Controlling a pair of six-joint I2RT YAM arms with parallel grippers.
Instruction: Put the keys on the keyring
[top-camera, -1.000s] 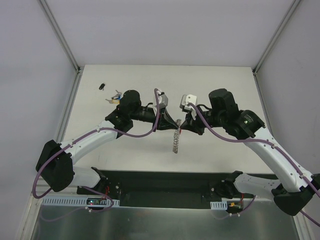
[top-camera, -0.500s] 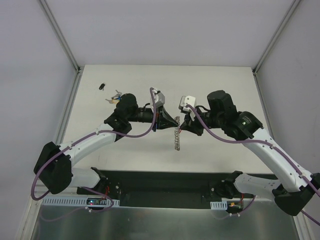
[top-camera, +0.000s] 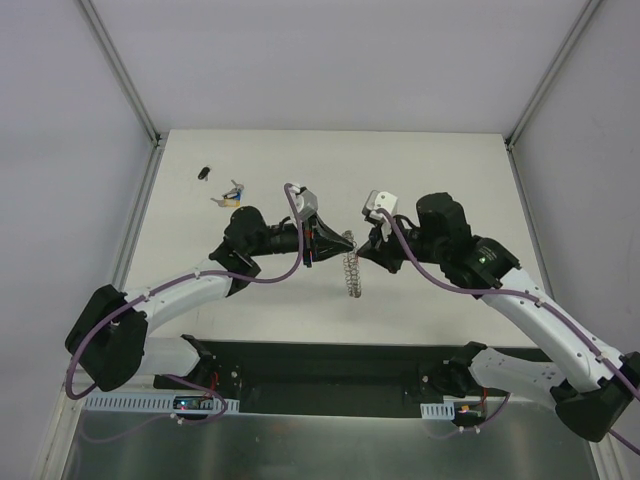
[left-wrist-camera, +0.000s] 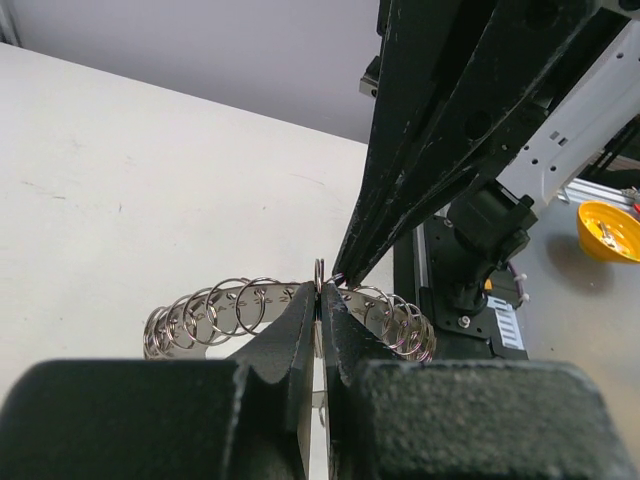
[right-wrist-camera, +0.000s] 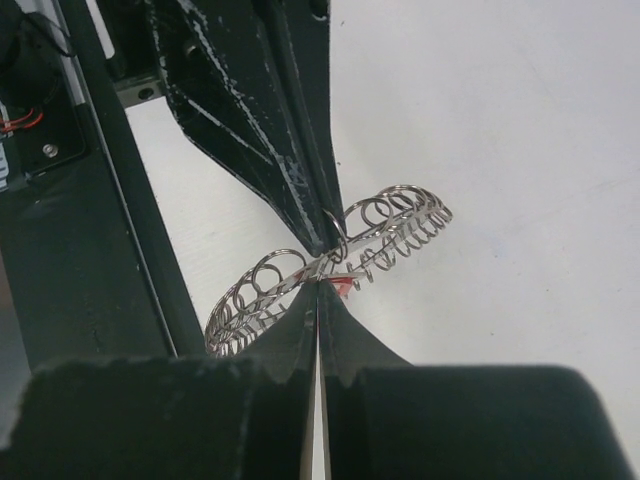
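Jaws, left and right, seemingly clench the keyring (top-camera: 351, 272) over white, grey-walled table (top-camera: 450, 180).

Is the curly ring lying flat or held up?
Held up on edge. The left gripper pinches the keyring by its rim, right gripper alongside; from above it's a thin strip.

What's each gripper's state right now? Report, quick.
Left gripper: closed, pinching a wire loop on the keyring.
Right gripper: closed on the keyring's edge.

left end effector (top-camera: 342, 243), right end effector (top-camera: 361, 249) — both clamped, tip to tip
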